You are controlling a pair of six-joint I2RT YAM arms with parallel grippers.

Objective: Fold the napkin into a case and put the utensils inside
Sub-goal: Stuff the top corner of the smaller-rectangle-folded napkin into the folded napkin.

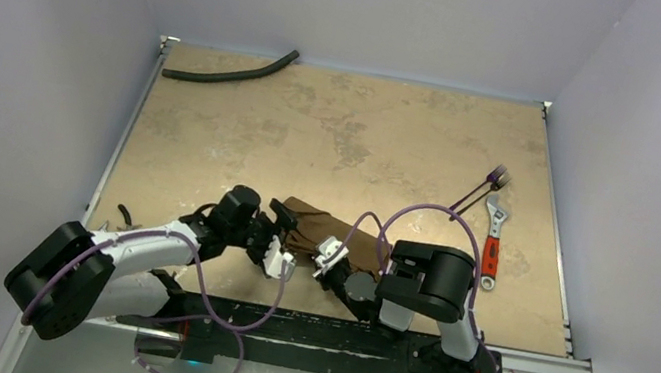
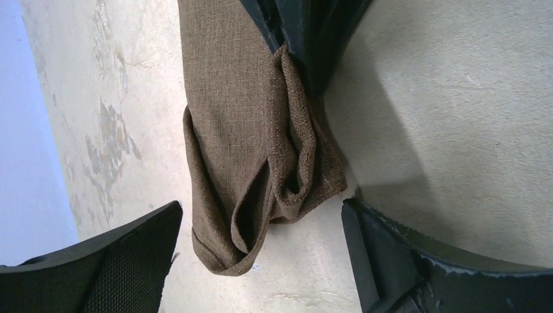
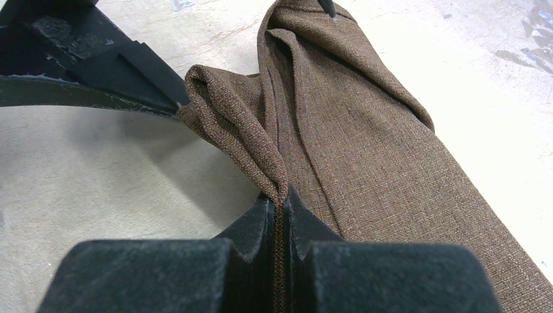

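Note:
The brown napkin [image 1: 325, 227] lies folded into a long strip near the table's front middle. My right gripper [image 3: 279, 207] is shut on a raised fold at the napkin's [image 3: 372, 150] near edge, with cloth pinched between its pads. My left gripper [image 2: 261, 212] is open, its fingers [image 2: 117, 257] on either side of the napkin's [image 2: 235, 124] bunched end without touching it. In the top view the left gripper [image 1: 287, 237] and right gripper [image 1: 332, 254] face each other at that end. The dark purplish utensils [image 1: 481, 192] lie at the far right.
A red-handled adjustable wrench [image 1: 493, 246] lies beside the utensils. A long black curved hose [image 1: 229, 69] lies at the back left corner. The tan table [image 1: 356, 130] is walled on three sides, and a metal rail runs along the front edge.

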